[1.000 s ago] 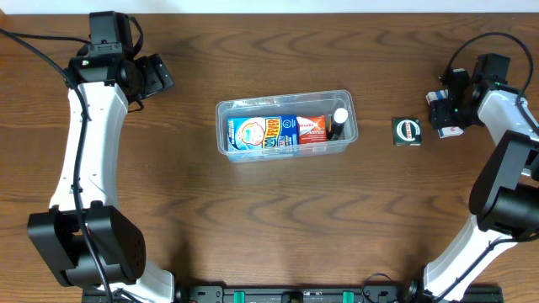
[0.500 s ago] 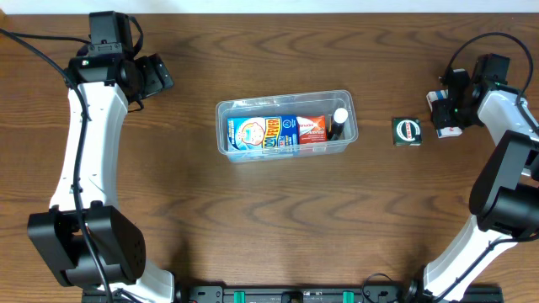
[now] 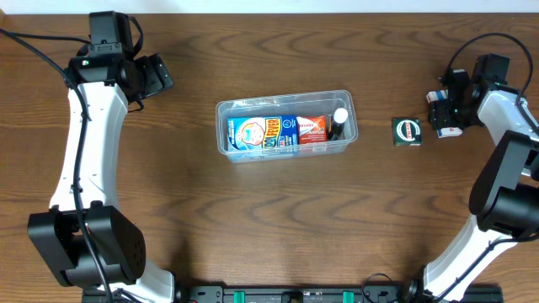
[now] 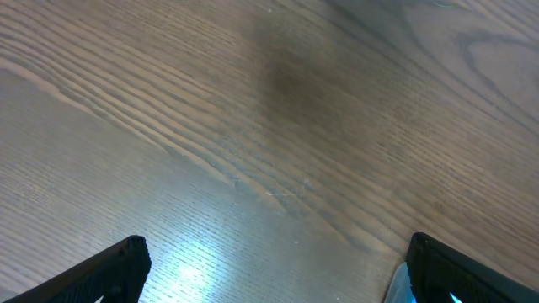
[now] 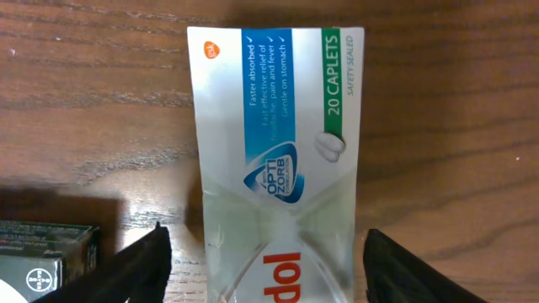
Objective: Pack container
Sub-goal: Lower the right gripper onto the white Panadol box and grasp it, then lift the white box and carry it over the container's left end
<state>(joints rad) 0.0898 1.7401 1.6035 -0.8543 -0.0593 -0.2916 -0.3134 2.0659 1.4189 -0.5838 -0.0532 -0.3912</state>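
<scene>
— Status, container (image 3: 286,96)?
— 1, table centre; holds 2 packs (image 3: 257,133), 1 bottle (image 3: 338,122). By right edge: 1 green box (image 3: 406,131), 1 white box (image 5: 274,126).
— Grippers?
— L gripper (image 3: 162,76) wide. R gripper (image 5: 263,252) wide, straddling white box.

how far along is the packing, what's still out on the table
Done: a blue-and-yellow box, an orange box and a small bottle sit in the container. In hand: the right tool straddles the white caplet box, jaws open, not yet gripping. To go: that box and the dark green box beside it; the left tool is open and empty.
</scene>
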